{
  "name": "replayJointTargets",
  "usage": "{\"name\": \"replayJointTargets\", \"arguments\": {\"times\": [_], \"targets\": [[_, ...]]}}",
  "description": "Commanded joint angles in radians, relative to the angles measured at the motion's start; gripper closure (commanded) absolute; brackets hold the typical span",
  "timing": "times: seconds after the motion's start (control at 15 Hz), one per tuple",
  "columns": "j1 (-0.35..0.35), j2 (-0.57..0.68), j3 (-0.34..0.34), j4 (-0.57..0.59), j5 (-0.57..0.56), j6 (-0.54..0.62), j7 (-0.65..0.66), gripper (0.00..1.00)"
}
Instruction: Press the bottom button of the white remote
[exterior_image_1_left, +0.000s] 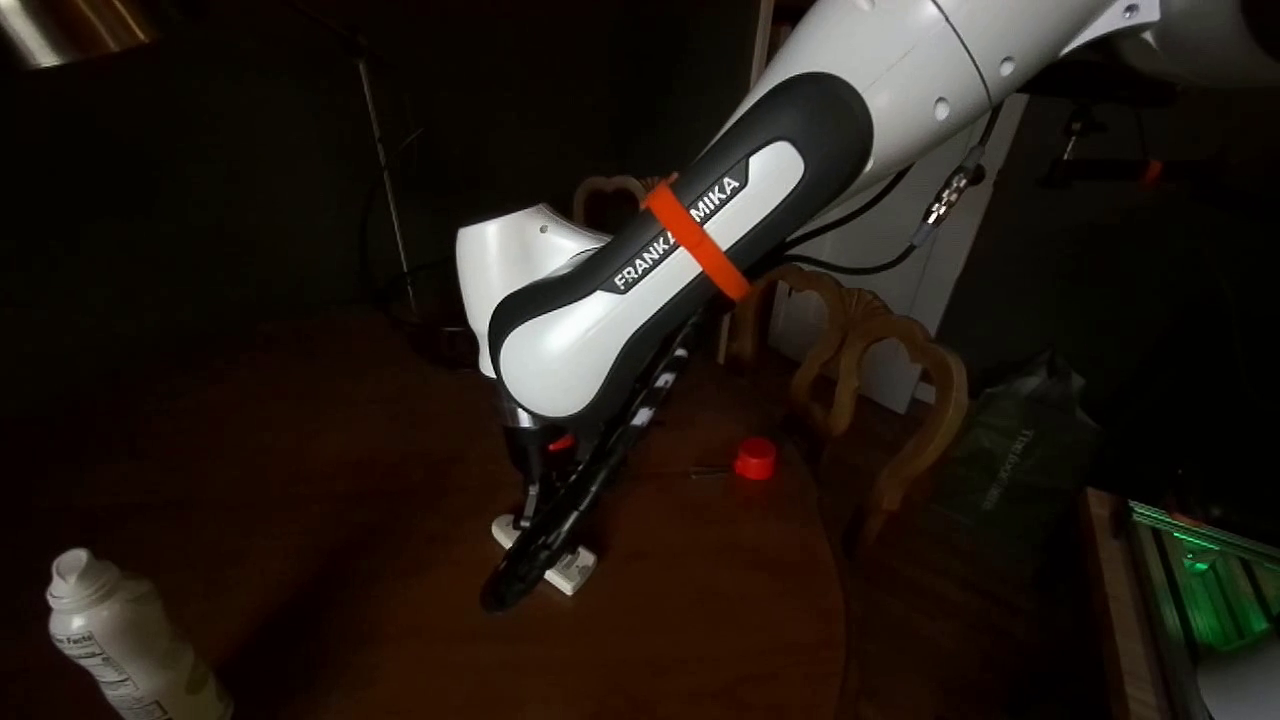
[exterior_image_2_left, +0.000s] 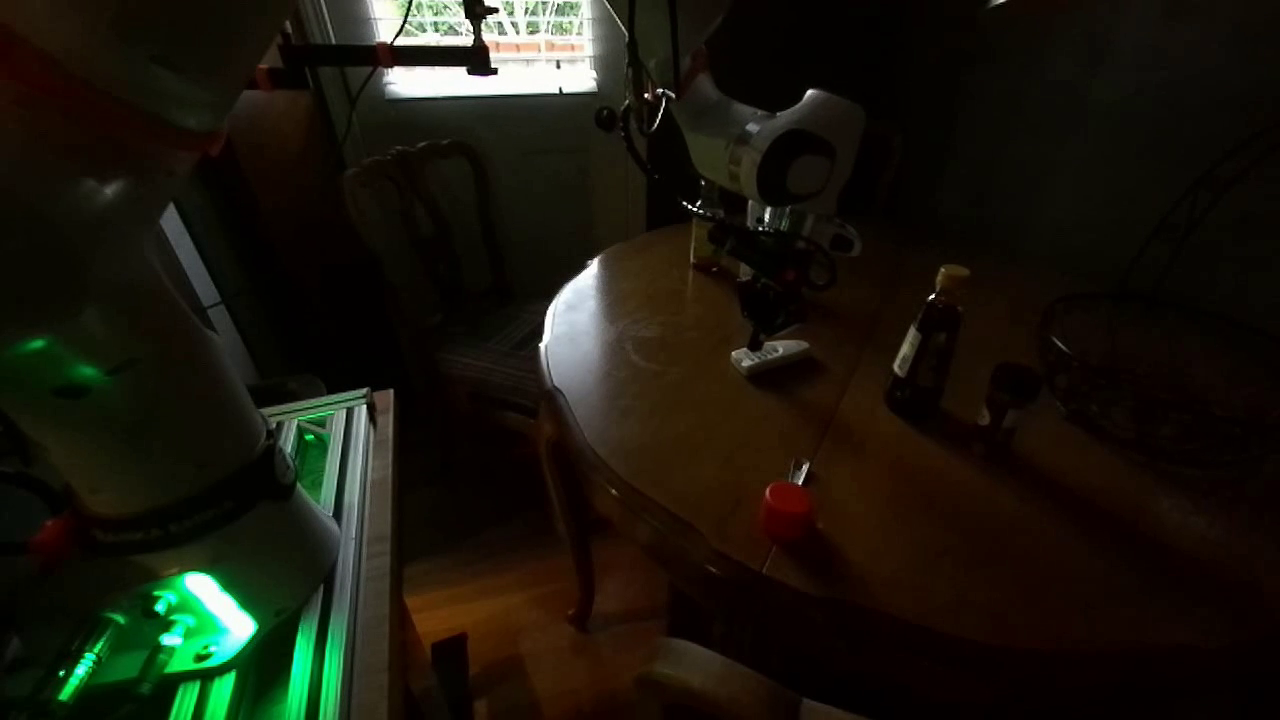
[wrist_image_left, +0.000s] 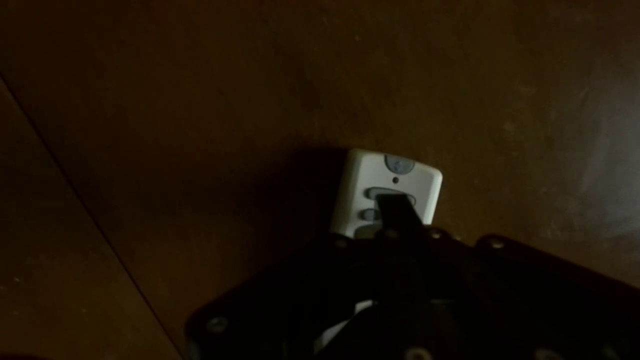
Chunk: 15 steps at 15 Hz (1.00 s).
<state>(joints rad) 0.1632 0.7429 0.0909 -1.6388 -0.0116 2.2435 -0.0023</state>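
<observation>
White remote lies face up on the table, buttons bared to the hand right over it — fingers drawn together, narrow, nothing between them, presumably to make one firm prodder for pressing — whether they touch it, cannot tell.

My arm is white with black trim, and one orange strap crosses its lettering. My gripper is black, with small round screws.
</observation>
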Motion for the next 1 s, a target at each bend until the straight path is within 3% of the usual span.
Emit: {"name": "replayJointTargets", "arguments": {"times": [0.0,0.93], "targets": [[0.010,0.042,-0.013,0.048,-0.020,0.004,0.014,1.00],[0.029,0.082,-0.025,0.067,-0.051,-0.019,0.023,1.00]]}}
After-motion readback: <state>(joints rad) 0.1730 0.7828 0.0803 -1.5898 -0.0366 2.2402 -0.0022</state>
